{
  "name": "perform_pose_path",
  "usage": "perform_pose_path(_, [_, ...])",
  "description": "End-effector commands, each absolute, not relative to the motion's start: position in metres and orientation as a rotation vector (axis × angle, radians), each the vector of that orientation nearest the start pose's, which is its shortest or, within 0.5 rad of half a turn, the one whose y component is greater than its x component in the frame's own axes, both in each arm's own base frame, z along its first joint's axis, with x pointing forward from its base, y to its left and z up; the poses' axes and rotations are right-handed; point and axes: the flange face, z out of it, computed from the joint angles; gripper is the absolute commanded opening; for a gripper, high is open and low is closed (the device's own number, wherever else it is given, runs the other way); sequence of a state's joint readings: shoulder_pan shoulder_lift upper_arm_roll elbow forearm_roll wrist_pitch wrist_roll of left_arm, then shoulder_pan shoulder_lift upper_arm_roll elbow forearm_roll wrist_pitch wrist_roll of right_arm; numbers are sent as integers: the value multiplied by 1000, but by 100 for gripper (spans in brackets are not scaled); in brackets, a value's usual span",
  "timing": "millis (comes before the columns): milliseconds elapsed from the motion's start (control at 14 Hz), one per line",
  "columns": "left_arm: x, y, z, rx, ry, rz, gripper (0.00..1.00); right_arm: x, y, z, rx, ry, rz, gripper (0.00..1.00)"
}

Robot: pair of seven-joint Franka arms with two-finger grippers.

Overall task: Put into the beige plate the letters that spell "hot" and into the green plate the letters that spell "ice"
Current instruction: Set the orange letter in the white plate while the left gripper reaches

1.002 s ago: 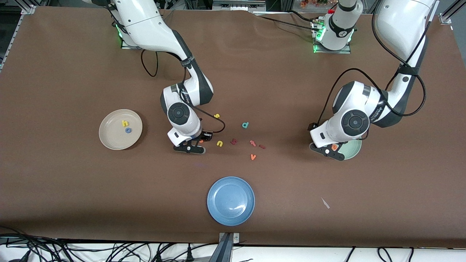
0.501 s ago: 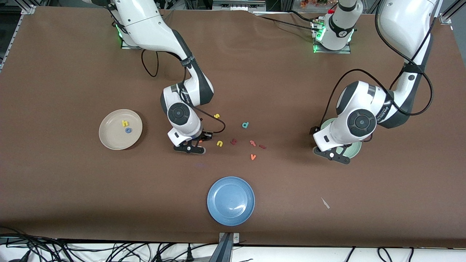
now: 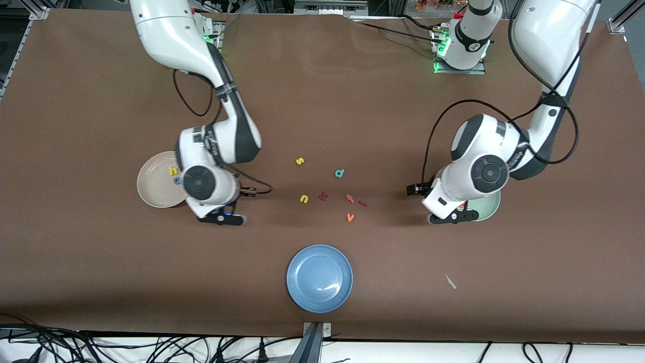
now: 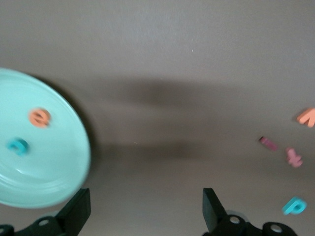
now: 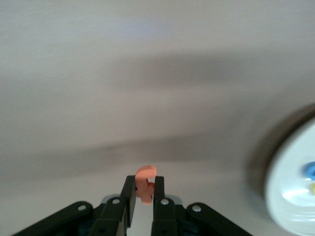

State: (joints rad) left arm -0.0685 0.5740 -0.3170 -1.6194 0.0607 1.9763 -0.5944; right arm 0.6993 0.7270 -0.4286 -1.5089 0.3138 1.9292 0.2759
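Note:
My right gripper (image 3: 221, 220) is shut on the orange "t" (image 5: 145, 188), over bare table just beside the beige plate (image 3: 151, 187). That plate holds the yellow "h" (image 3: 174, 171) and the blue "o" (image 3: 176, 180), which the arm half hides. My left gripper (image 3: 450, 217) hangs open and empty over the table at the rim of the green plate (image 3: 487, 207). In the left wrist view the green plate (image 4: 54, 167) carries the orange "e" (image 4: 39, 117) and teal "c" (image 4: 18, 146). The dark red "i" (image 3: 363, 203) lies on the table mid-way between the arms.
Loose letters lie around the "i": a reddish "t"-like one (image 3: 349, 197), orange "v" (image 3: 350, 217), teal "d" (image 3: 339, 173), yellow "s" (image 3: 300, 161), yellow "u" (image 3: 304, 199), a dark red one (image 3: 323, 196). A blue plate (image 3: 319, 278) sits nearer the front camera.
My right gripper closed on the orange "t", lifted it and carried it toward the beige plate. My left gripper swung off the green plate toward the loose letters, still open.

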Motion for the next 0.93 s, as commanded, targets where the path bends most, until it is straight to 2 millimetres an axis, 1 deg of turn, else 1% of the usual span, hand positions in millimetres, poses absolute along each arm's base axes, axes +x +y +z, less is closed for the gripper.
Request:
perform_pose_path(0, [628,-273,276,-3071,-618,385,100,623,196,254,-3181,93,387,0])
perform_pose_path(72, [632,-289,271,-3057,-709,388,100,618,173,260,-3174,88,363,0])
perform_pose_path(215, [630,-316,256,-3033,-827,412,100,602,130,264,-3151,57,324,0])
perform_pose_path(286, [632,-320,249,-3019,-909,403,100,594,111,264,-3144,26,304,0])
perform_pose_path(358, [635,-322,243,-3005,-1030,395,100,592,92,263,-3148,28,304,0])
perform_pose_path(430, [637,-329,238,-2995,-1166,415,100,590,79,266,-3144,22,300,0])
perform_pose_path(501, [638,-331,233,-2981,-1272,441,100,588,69,266,-3142,13,304,1])
perform_pose_path(573, [641,-331,228,-2978,-1330,449,100,588,60,269,-3142,-3,305,2])
perform_pose_path(644, [643,-331,225,-2985,-1353,433,97,588,53,270,-3139,-14,314,4])
perform_pose_path(716, [644,-332,219,-2984,-1373,422,93,588,47,269,-3139,-12,323,10])
perform_pose_path(787, [645,-333,216,-2970,-1420,414,86,587,47,266,-3138,-6,345,28])
perform_pose_path(859, [646,-333,212,-2947,-1480,406,76,587,45,265,-3135,36,358,83])
